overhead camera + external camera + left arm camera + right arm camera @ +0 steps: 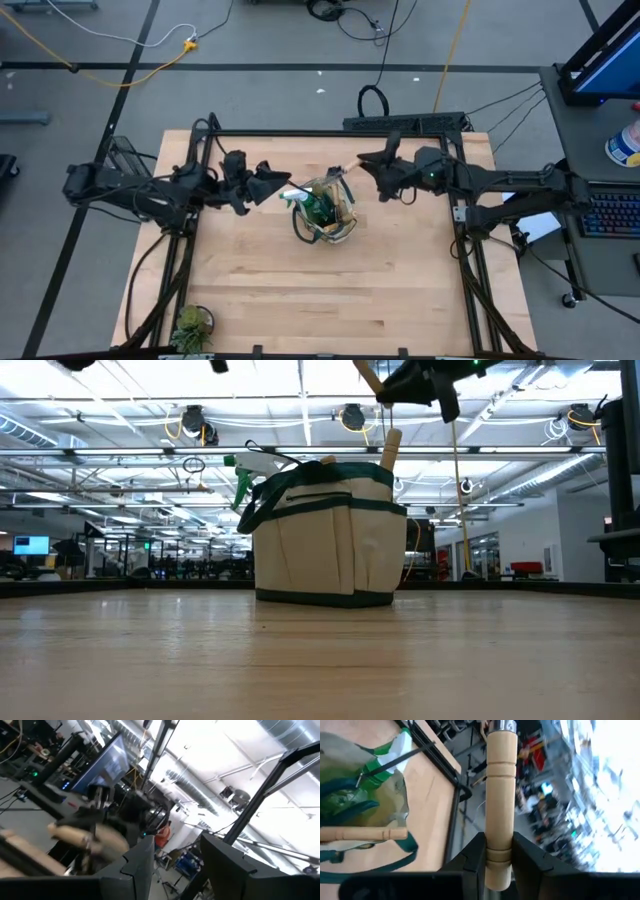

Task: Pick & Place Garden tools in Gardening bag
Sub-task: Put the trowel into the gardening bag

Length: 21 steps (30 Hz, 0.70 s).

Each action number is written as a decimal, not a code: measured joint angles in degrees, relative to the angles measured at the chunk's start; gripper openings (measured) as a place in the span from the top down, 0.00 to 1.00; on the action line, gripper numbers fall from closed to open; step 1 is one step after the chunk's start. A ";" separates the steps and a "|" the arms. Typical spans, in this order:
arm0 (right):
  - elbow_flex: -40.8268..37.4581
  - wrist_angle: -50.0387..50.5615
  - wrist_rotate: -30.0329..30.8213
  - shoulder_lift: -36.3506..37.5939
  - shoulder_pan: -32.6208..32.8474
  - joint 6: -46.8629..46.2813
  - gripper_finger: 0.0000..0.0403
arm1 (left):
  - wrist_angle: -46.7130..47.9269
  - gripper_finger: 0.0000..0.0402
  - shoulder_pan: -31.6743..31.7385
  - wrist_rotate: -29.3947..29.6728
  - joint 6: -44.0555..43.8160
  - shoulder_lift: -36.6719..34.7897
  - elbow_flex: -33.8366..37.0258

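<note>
The beige gardening bag with dark green trim stands on its base mid-table. A green spray bottle and a wooden handle stick out of it. My right gripper hovers above the bag's far right side, shut on a wooden-handled tool. The tool's metal end is cut off by the edge of the right wrist view. My left gripper hangs in the air left of the bag, open, nothing between its fingers. My right gripper pinches the tool's wooden handle near its free end between its two fingers. The fingers come about level from the table's right side. The handle runs on past the fingertips toward the bag. The tool is lifted clear of bag and table.
A small potted plant stands at the table's near left corner. A black frame runs around the table's edges. Bare wood lies in front of the bag. A second wooden handle lies across the bag's opening.
</note>
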<state>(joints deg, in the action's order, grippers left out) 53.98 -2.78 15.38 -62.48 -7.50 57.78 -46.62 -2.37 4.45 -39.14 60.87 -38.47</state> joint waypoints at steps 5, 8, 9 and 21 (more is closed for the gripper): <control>0.00 -0.56 0.55 0.00 2.47 8.98 0.85 | 0.74 0.59 0.00 -0.21 -0.43 2.49 -4.98; 0.00 -0.91 4.55 0.00 4.65 14.24 0.85 | 5.32 0.59 -0.01 -0.41 -2.58 3.33 -7.82; 0.00 -0.99 6.18 0.00 5.41 16.12 0.85 | 7.37 0.59 -0.02 -0.34 -3.54 3.62 -8.77; 0.04 -3.52 19.38 -0.75 14.73 34.15 0.85 | 21.50 0.59 1.20 0.00 -12.92 9.63 -16.60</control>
<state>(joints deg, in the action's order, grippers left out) 54.02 -6.30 34.75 -63.23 7.24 91.92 -25.12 -1.17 4.45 -52.05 70.50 -55.07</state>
